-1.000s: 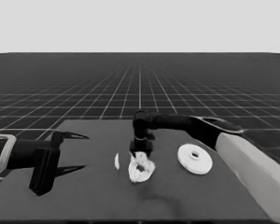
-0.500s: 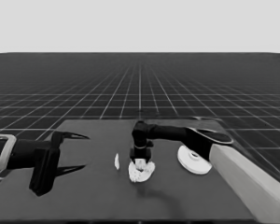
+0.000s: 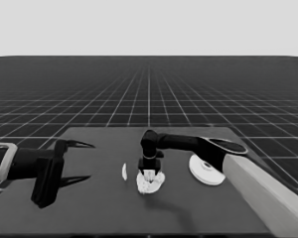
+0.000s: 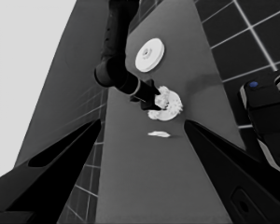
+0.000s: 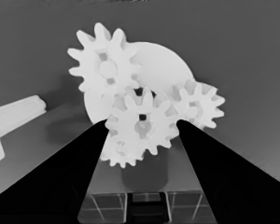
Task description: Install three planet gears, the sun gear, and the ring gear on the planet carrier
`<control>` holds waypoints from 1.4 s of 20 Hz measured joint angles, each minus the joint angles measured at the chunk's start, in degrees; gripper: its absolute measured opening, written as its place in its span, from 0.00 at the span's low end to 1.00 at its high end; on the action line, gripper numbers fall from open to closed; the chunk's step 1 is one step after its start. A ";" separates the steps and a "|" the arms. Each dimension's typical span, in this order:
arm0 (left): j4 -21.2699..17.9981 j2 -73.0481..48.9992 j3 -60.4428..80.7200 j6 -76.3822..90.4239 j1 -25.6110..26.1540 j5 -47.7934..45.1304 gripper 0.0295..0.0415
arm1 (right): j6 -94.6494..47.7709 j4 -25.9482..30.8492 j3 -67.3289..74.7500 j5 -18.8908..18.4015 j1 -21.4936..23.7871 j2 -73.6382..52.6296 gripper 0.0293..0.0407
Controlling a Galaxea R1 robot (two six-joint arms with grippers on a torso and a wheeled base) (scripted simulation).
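Hanging straight over the smaller round part, your right gripper pinches a gear at its middle, among the gears already seated there. The larger round part lies well apart on the counter, on the side away from the parked, spread left gripper.

Gears sit on the smaller round part mid-tabletop; thin white piece just left, larger round part right.

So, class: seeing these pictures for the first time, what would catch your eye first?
First, the right gripper at mid-table, its fingers flanking a gear over the smaller round part, where other gears cluster. Next, the larger round part beside it under the right arm, and the left gripper parked open at the table's left end.
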 joint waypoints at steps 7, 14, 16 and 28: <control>0.00 0.00 0.00 0.00 0.00 0.00 0.75 | 4.17 0.00 0.01 0.00 -0.02 0.02 0.14; 0.00 0.00 0.00 0.00 0.00 0.00 0.75 | 8.36 0.00 0.00 0.00 -0.04 0.02 0.14; 0.00 0.00 0.00 0.00 0.00 0.00 0.75 | 9.56 0.00 0.00 0.01 -0.04 0.03 0.14; 0.00 0.00 0.00 0.00 0.00 0.00 0.75 | 16.76 0.00 -0.01 -0.01 -0.08 -0.01 0.14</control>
